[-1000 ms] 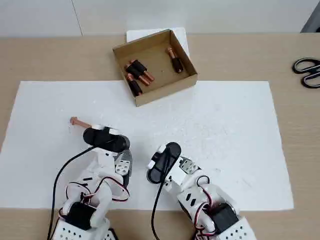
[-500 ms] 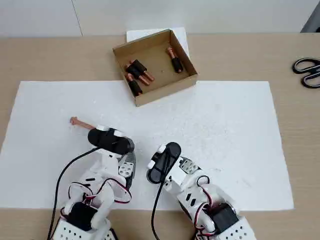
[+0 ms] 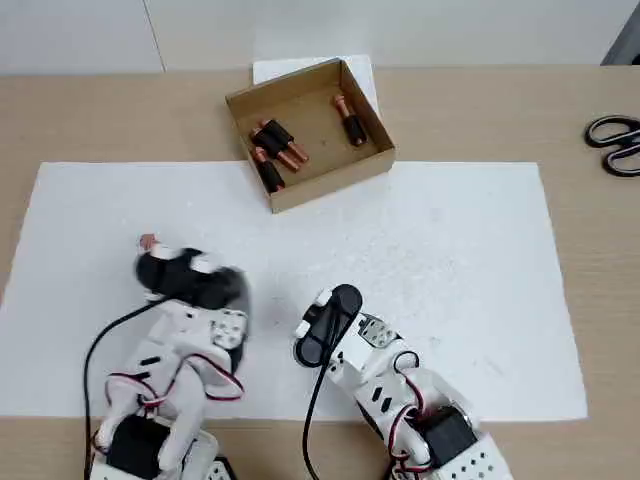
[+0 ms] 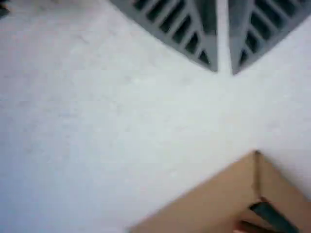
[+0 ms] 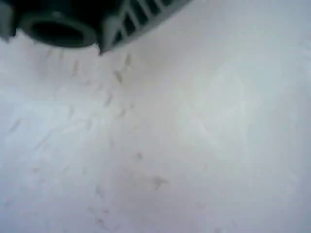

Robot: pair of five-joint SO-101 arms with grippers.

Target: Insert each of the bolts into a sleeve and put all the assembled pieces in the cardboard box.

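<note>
- One loose bolt point(image 3: 148, 241) lay on the white sheet point(image 3: 450, 280), near that sheet's left side. Only its copper-coloured head end was exposed. The rest of it was hidden under the left arm point(image 3: 185, 285).
- No sleeve could be made out on that bolt, as the covered part could not be inspected.
- The left arm appeared smeared in the high view, and its outline over the bolt was hard to trace.
- The left gripper point(image 4: 224, 70) was empty, with only a narrow slit between its two ribbed fingers point(image 4: 180, 24). It was held above bare sheet.
- In the left wrist view, a corner of the cardboard box point(image 4: 218, 204) was cut off by the frame edge. The end of a dark sleeve point(image 4: 272, 216) showed inside it.
- In the high view the box sat at the far edge of the sheet, well apart from the loose bolt.
- It held what appeared to be four assembled pieces:
  - one alone near the right wall point(image 3: 350, 120);
  - two lying side by side point(image 3: 280, 143), difficult to separate by eye;
  - one near the front wall point(image 3: 268, 172).
- A white slip point(image 3: 300, 68) protruded from beneath the box's far side and was mostly covered by it.
- The right arm point(image 3: 335, 325) was over the sheet's near part, beside the left arm.
- The right gripper point(image 5: 124, 34) was cropped at the edge of its own wrist view. Whether it was open or closed could not be told.
- A pair of scissors point(image 3: 615, 143) lay on the table point(image 3: 90, 110) at the far right, cut off by the frame edge.
</note>
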